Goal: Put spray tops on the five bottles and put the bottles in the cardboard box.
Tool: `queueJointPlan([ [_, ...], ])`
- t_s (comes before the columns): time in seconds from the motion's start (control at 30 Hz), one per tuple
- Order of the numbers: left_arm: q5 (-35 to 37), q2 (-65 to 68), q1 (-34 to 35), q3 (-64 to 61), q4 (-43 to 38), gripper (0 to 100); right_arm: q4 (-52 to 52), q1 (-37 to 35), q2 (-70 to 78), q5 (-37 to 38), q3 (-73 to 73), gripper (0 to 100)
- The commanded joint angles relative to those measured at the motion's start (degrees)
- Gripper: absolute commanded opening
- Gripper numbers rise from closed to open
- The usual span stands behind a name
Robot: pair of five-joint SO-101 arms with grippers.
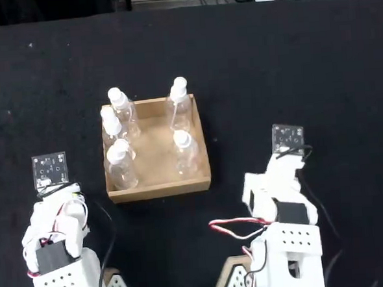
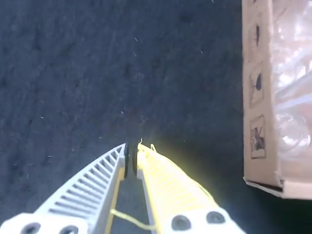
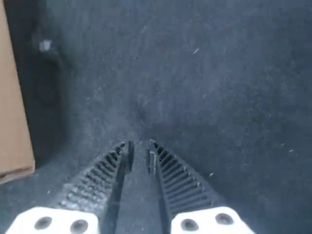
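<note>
5 bottles (image 1: 122, 166) with spray tops (image 1: 179, 86) stood in cardboard box (image 1: 158, 188) on black surface (image 1: 290, 59) | left jaws clenched, empty | right jaws slightly parted, empty

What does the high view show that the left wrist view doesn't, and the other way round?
High view: all five bottles standing in the box, each with a white spray top, plus the left arm and right arm. Left wrist view: the left pincer, shut, over the table, and printed symbols on the box's outer wall. Both: the box, clear bottles inside it, and the black table.
</note>
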State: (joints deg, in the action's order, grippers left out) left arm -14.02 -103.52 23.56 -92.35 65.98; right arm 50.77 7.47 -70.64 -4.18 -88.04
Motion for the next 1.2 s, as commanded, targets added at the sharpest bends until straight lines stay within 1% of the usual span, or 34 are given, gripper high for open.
queueJointPlan([
  [0.0, 0.26, -0.97, -1.71, -0.48, 0.53, 3, -1.67, -1.76, -2.07, 0.18, -0.31, 1.1],
  [0.17, 0.35, -0.88, -1.01, -5.23, 1.32, 3, -1.67, -1.85, -2.07, 0.09, -4.26, 1.1],
  [0.4, 0.44, -0.97, 3.21, -5.05, 7.12, 3, -1.58, -1.76, -1.98, 0.26, -4.18, 1.1],
  [0.47, 0.44, -0.97, 3.91, -5.05, 7.03, 3, -1.58, -1.76, -1.98, 0.26, -4.18, 1.1],
  [0.77, 0.44, -0.97, 4.0, -5.05, 7.03, 3, -1.58, -1.93, -1.98, 0.35, -4.18, 1.1],
  [0.9, 0.44, -1.14, 2.51, -5.05, 7.03, 3, -1.58, -2.11, -2.24, 0.35, -4.26, 1.1],
  [0.97, 0.53, -1.14, 0.75, -5.05, 7.03, 3, -1.58, -2.46, -5.14, 0.18, -5.41, 1.1],
  [1.07, 0.53, -1.14, -1.63, -5.05, 7.12, 3, -1.67, -4.04, -13.32, 0.35, -8.31, 1.1],
  [1.17, 0.53, -1.14, -2.68, -5.05, 7.12, 3, 0.09, -2.64, -20.44, 0.35, -9.1, 1.1],
])
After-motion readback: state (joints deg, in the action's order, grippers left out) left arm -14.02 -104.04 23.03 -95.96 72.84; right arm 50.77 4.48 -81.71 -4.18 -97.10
